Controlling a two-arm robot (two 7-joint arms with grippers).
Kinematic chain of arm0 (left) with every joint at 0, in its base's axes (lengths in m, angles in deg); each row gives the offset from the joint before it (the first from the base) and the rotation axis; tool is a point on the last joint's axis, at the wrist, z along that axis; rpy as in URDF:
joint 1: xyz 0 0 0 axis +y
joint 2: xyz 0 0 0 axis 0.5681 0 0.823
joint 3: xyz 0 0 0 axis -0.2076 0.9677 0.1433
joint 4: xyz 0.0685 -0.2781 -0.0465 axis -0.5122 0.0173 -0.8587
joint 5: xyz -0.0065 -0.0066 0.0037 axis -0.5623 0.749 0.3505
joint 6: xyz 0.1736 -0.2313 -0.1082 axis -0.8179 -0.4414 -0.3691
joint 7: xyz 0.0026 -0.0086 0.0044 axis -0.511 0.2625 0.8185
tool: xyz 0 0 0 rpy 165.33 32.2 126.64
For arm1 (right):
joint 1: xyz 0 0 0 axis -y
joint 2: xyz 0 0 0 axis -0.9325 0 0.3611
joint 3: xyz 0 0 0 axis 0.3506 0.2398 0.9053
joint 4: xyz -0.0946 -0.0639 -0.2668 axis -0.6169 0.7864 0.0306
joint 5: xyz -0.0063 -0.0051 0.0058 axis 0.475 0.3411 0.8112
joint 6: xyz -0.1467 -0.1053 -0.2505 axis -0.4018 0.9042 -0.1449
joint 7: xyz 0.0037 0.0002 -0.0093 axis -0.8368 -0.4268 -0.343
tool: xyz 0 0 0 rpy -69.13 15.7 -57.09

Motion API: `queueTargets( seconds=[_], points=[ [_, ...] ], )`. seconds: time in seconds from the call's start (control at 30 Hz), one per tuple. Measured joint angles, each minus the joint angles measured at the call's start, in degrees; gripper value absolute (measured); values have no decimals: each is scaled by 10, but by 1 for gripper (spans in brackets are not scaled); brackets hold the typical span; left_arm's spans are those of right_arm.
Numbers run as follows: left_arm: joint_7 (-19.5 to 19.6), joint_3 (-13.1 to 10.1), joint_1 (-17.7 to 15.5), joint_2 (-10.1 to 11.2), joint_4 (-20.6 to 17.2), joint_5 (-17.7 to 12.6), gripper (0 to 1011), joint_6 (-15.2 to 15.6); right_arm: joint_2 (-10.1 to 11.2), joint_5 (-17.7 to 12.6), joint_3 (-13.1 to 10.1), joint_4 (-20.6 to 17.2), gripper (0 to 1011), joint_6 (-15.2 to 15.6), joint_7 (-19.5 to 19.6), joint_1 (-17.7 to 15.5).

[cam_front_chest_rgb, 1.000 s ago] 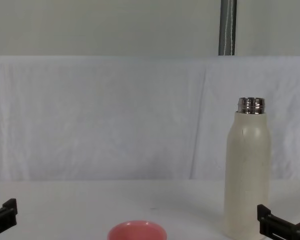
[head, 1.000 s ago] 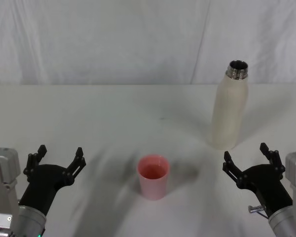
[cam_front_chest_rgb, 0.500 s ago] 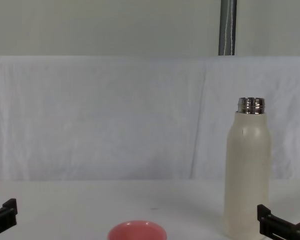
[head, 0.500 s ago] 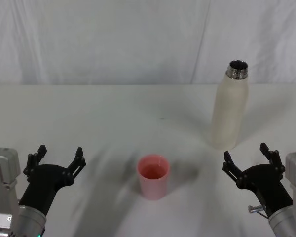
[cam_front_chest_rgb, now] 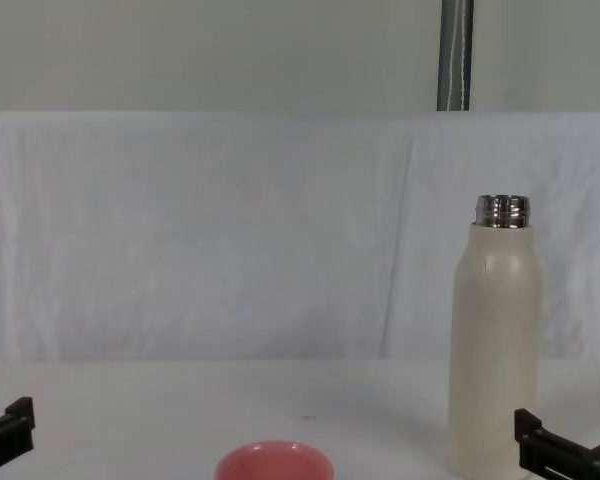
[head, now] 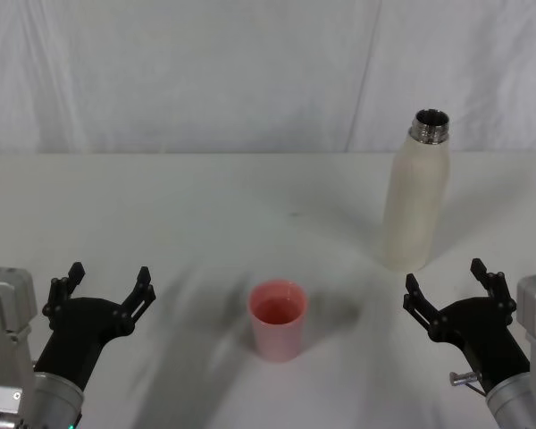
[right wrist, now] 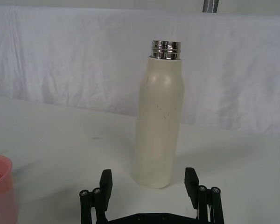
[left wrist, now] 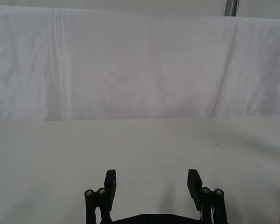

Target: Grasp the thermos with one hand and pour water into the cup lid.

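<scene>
From my head camera I look down on the white table (head: 161,206): the thermos (head: 417,192) stands upright at the far right, its steel neck open, and the cup lid (head: 278,319) sits nearer me, about mid-table, well apart from it. My right gripper (head: 449,288) hangs low at the near right, just in front of the thermos and not touching it, its fingers spread wide with nothing between them. My left gripper (head: 105,283) hangs low at the near left, likewise splayed and empty, well clear of the cup lid.

The chest camera gives the side view the head lacks: the thermos (cam_front_chest_rgb: 495,340) rises tall against the white cloth backdrop (cam_front_chest_rgb: 200,230), while the cup lid (cam_front_chest_rgb: 274,460) shows as a pink rim at the bottom edge.

My right wrist camera looks straight between my own fingers (right wrist: 106,179) at the thermos (right wrist: 159,116), squarely ahead of the gap, with the cup lid (right wrist: 0,186) off to one side; nothing pale shows inside it, only its darker red-pink interior. My left wrist camera sees its fingers (left wrist: 110,181) over bare table.
</scene>
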Motion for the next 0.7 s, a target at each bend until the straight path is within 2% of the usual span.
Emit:
queueTargets(
  seconds=[0.7],
  points=[
    [0, 0, 0, 0, 0, 0, 1001, 0, 0, 0, 0, 0, 1001, 0, 0, 0]
  ],
)
